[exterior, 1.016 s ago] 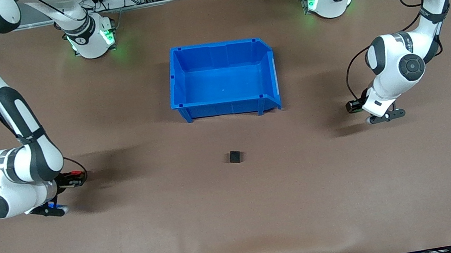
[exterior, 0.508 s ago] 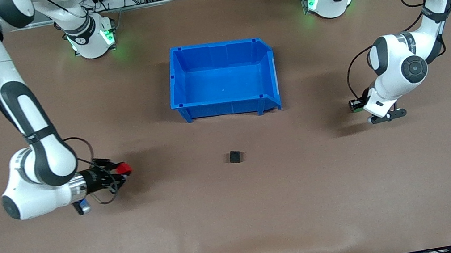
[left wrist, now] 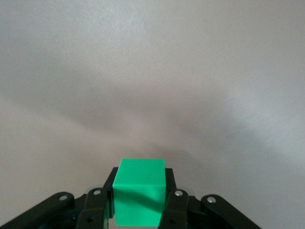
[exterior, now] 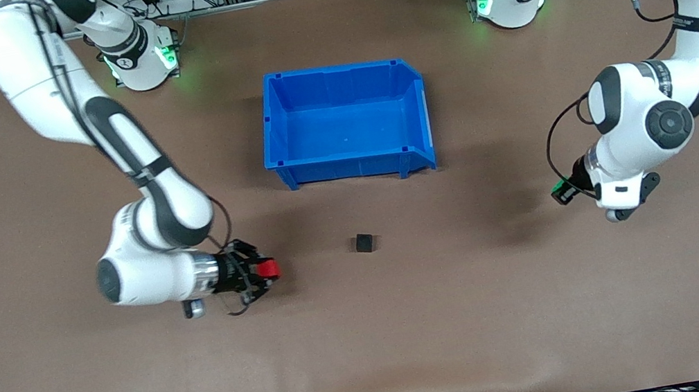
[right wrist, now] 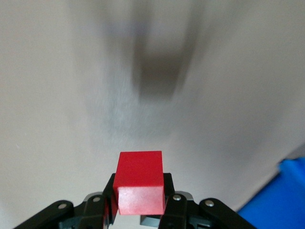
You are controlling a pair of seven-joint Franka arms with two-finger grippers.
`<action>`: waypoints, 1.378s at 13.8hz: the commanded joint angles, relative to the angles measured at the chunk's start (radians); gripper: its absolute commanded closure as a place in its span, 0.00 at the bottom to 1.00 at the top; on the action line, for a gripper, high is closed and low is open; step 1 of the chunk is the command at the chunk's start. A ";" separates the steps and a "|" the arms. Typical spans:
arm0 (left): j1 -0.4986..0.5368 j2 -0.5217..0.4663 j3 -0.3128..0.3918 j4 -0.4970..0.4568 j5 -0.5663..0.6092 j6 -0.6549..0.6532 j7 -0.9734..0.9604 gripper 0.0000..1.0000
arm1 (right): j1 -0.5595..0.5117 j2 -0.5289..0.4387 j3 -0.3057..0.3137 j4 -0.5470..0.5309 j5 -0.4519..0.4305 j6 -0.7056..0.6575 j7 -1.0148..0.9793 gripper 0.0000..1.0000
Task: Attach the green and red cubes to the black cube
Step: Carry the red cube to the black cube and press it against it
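The black cube (exterior: 365, 242) — small, matte, plain-faced — sits on the brown desk (exterior: 373, 346) just below the frame's centre, under the blue bin (exterior: 283, 129). The right tool (exterior: 263, 270), left of centre, pinches the glossy red cube (exterior: 270, 268). The left tool (exterior: 561, 192), at right, pinches the bright green cube (left wrist: 139, 197) — no legible writing anywhere.

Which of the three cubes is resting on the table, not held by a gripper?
The black cube, alone on the mat; the red cube and green cube are each clamped in a gripper.
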 commanded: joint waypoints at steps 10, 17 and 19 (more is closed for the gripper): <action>-0.154 0.281 0.001 0.466 0.004 -0.113 -0.808 1.00 | 0.255 0.170 -0.011 0.102 0.021 0.277 0.336 1.00; -0.227 0.324 -0.009 0.469 -0.013 0.011 -1.049 1.00 | 0.283 0.161 -0.040 0.124 0.000 0.268 0.370 0.00; -0.263 0.340 -0.009 0.469 -0.033 0.028 -1.115 1.00 | 0.242 0.122 -0.047 0.128 -0.019 0.181 0.363 0.00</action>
